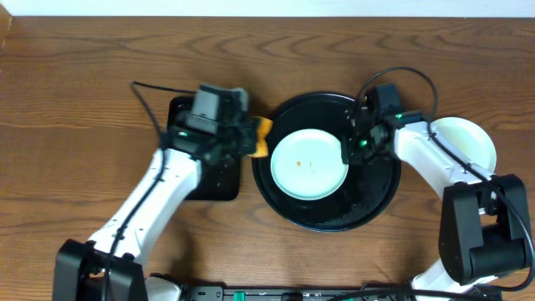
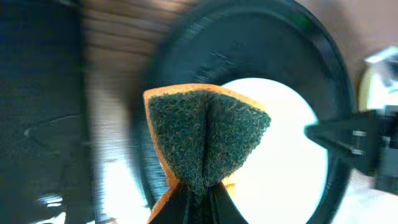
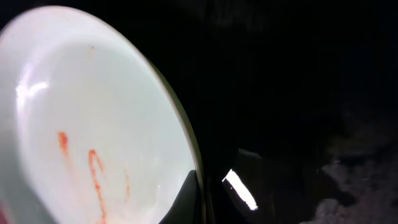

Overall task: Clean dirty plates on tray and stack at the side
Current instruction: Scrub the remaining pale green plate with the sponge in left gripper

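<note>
- The left tool (image 2: 198,200) is clamped on a folded sponge (image 2: 208,134), orange face out. It hangs over the left rim of the tray (image 1: 368,205).
- From the sponge, the plate (image 1: 311,171) lies just toward the tray's centre, on the robot's right. The sponge is near the plate's left edge and, as far as I can tell, not touching it.
- The plate is round, so no long axis matters. What matters is that its smeared face is up and open to the sponge side.
- The thin orange-red streaks sit near the plate's middle, so in my judgement the wipe must reach inward past the tray's rim.
- The right tool (image 1: 358,149) is at the plate's right edge, inside the tray. Its fingers straddle the rim and look pinched on it, bracing the plate.
- The left arm is the nearer one for scrubbing. The right is placed to steady the plate.
- Beyond the tray's right side, a single pale plate sits on the surface (image 1: 84,84).
</note>
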Available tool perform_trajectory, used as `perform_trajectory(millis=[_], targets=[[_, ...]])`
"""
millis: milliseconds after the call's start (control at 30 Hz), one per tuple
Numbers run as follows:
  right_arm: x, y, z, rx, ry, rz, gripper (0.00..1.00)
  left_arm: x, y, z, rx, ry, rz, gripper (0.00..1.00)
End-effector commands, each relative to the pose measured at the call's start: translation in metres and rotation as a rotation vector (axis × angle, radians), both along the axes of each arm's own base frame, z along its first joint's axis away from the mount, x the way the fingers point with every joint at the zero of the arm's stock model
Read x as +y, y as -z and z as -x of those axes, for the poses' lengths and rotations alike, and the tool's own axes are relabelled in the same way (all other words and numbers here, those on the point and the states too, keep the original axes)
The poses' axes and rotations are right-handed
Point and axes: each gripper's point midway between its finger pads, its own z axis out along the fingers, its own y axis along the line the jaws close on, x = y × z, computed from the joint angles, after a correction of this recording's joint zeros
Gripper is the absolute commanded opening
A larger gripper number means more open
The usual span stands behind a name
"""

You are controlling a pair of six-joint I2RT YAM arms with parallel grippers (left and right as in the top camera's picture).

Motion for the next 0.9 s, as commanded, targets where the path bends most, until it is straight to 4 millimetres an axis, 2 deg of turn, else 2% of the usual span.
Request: perform_trajectory(millis=[0,333,533,633,700,867], targets=[[-0.002,0.01,0.008,0.023,0.016,0.026,0.01,-0.026,0.017,0.008,0.068,-0.031,0.001,0.08],[-0.001,0.013,0.015,0.045,0.013,0.031,0.01,-0.114,0.059,0.025,0.159,-0.038,0.101,0.08],[-0.001,0.013,0.015,0.045,0.013,0.031,0.01,-0.144,0.083,0.042,0.217,-0.04,0.122,0.07],[-0.001,0.013,0.016,0.049,0.013,0.032,0.01,-0.148,0.099,0.05,0.245,-0.029,0.096,0.08],[-0.001,0.013,0.017,0.052,0.013,0.033,0.01,-0.142,0.111,0.051,0.259,-0.033,0.057,0.08],[-0.002,0.013,0.019,0.061,0.013,0.035,0.01,-0.091,0.126,0.031,0.173,-0.057,-0.144,0.07]])
